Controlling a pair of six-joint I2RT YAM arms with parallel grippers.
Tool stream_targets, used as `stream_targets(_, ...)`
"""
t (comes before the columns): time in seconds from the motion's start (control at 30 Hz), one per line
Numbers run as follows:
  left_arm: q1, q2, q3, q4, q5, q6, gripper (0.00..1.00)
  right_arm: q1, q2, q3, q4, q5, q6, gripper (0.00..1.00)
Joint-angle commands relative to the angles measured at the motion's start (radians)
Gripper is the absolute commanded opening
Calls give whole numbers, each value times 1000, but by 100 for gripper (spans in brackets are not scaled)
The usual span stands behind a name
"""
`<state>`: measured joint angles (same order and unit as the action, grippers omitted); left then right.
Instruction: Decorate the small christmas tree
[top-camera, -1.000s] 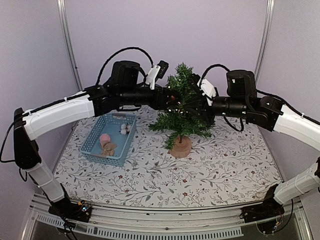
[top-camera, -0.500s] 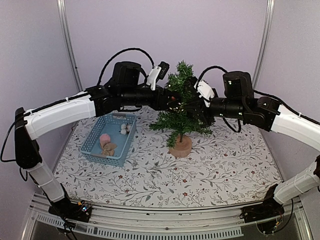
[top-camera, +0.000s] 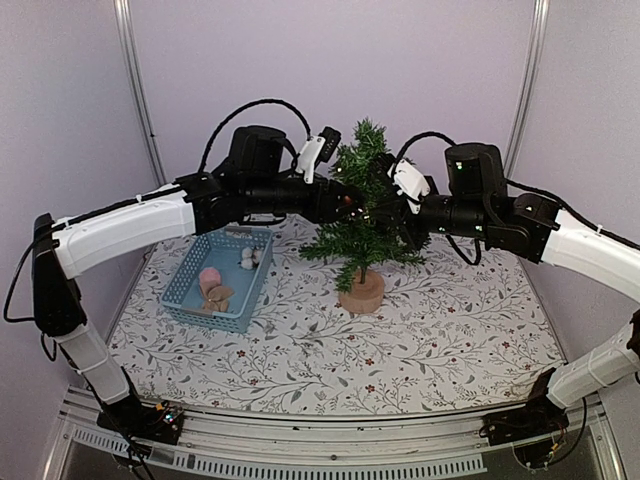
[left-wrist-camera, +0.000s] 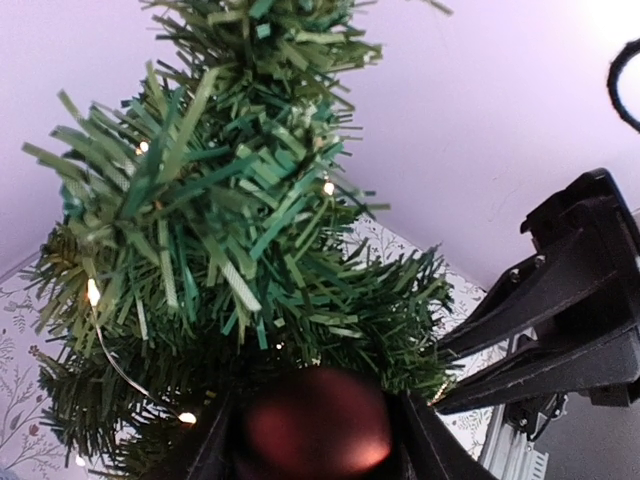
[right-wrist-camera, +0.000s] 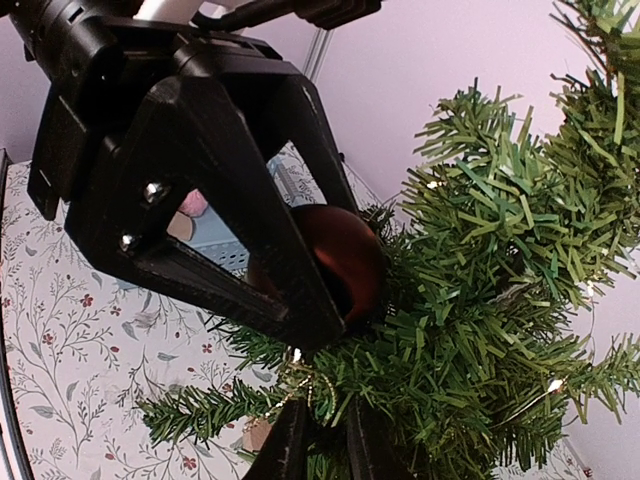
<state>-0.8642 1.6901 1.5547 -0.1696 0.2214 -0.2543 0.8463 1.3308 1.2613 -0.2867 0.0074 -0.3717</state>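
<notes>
Cloth (top-camera: 450, 330) with a leaf print covers the table from the lilac back wall down to the metal rail (top-camera: 330, 432) at 6 o'clock. The small christmas tree (top-camera: 360, 215) stands upright a little past the middle, on its round wooden base (top-camera: 362, 293), with the wall close behind it at 12 o'clock. The widest open stretch of cloth lies from the base toward 6 o'clock and round to 4 o'clock. At 9 o'clock of the base, apart from it, sits one blue basket (top-camera: 207, 317), its left wall near the cloth's left edge.

The two arms meet at the tree's upper half. The left gripper (top-camera: 345, 202) comes in from 9 o'clock, clamped on one dark red ball (left-wrist-camera: 312, 425) pressed against the branches. The right gripper (right-wrist-camera: 327, 412) comes in from 3 o'clock, low among the needles. Its fingers stand close together with a thin slit between them, and a gold thread (right-wrist-camera: 308, 385) lies just at their tips. Whether they pinch it cannot be told. The two grippers are very near each other, with only branch tips between them.

Count: one tree, one ball, one basket and two metal posts (top-camera: 135, 90) at the back corners. In the basket lie one pink piece (top-camera: 210, 277), one tan piece (top-camera: 217, 297) and a small white cluster (top-camera: 247, 258). Several small warm lights (left-wrist-camera: 92, 292) glow on a thin wire in the tree.
</notes>
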Motion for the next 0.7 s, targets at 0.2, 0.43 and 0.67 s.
stream_targets(0.2,-13,51,45,-51,-69,12,1,2,-10,0,-10,27,-4,16)
stream_targets(0.43,-12,56,47,-65,-77,10,1,2,-11,1,-12,27,-3,16)
stream_targets(0.67,-12,25,25,-49,-67,10,0,3,-21,1,-18,19,0,17)
